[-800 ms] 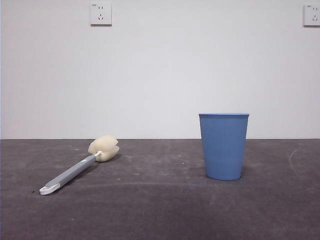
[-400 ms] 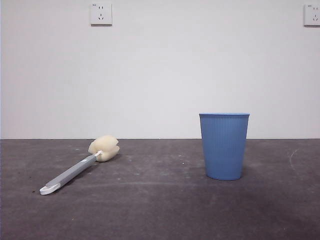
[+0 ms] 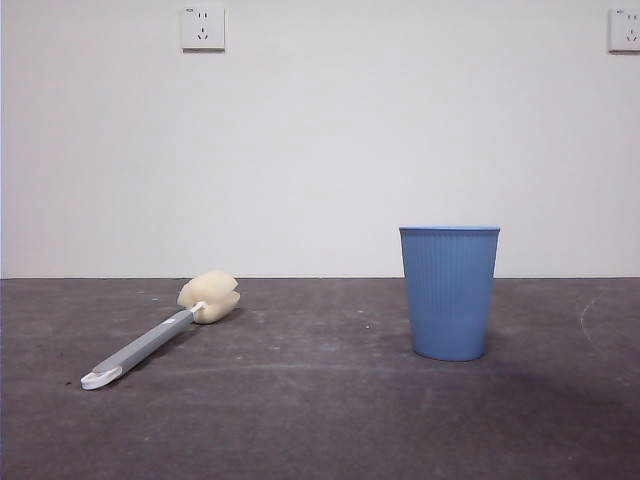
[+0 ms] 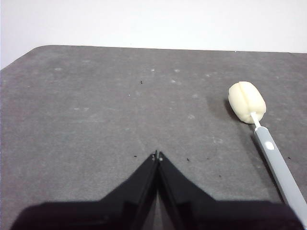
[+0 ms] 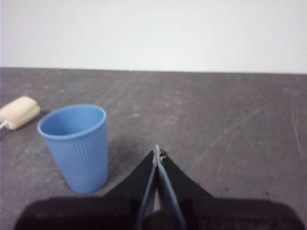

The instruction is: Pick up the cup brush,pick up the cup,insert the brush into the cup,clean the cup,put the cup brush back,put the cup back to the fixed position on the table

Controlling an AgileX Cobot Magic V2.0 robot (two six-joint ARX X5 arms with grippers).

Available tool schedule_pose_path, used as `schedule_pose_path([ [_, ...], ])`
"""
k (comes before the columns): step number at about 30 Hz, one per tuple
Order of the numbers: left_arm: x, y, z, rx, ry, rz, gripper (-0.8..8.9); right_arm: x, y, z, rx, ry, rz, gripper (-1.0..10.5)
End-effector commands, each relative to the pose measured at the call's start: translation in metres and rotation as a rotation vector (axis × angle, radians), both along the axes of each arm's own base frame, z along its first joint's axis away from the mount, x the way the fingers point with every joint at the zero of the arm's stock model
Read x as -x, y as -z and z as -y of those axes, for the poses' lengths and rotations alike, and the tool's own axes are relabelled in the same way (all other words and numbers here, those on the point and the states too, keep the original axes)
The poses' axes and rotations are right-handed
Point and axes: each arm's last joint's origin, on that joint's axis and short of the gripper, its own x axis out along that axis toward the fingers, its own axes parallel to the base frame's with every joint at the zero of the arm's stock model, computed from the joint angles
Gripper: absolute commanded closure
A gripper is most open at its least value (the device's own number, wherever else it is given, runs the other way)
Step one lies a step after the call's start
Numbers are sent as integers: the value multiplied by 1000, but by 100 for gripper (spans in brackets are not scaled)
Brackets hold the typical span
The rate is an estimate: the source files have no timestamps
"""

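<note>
The left hand (image 4: pixel 157 155) hangs above the counter (image 4: pixel 96 120) with its two black jaws pressed together at the tips, holding nothing and touching nothing. The cup brush (image 4: pixel 261 139) lies flat on the counter off to one side of it, well apart, sponge head toward the far wall. The right hand (image 5: pixel 157 153) is likewise closed to a point and empty, hovering near the cup (image 5: pixel 76 146) without touching it. In the front view, the cup (image 3: pixel 449 292) stands upright on the counter (image 3: pixel 320 420), the cup brush (image 3: pixel 160 333) well apart from it.
</note>
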Motion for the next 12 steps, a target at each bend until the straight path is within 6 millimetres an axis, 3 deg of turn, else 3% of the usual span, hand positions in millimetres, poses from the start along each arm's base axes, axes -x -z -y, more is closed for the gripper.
schedule_pose_path([
  [1, -1, 4, 0, 7, 3, -4, 817, -2, 12, 0, -20, 3, -27, 948],
  [4, -1, 4, 0, 7, 3, -4, 817, -3, 24, 0, -36, 7, -84, 948],
  [12, -1, 4, 0, 7, 4, -4, 817, -3, 24, 0, -35, 7, -90, 947],
])
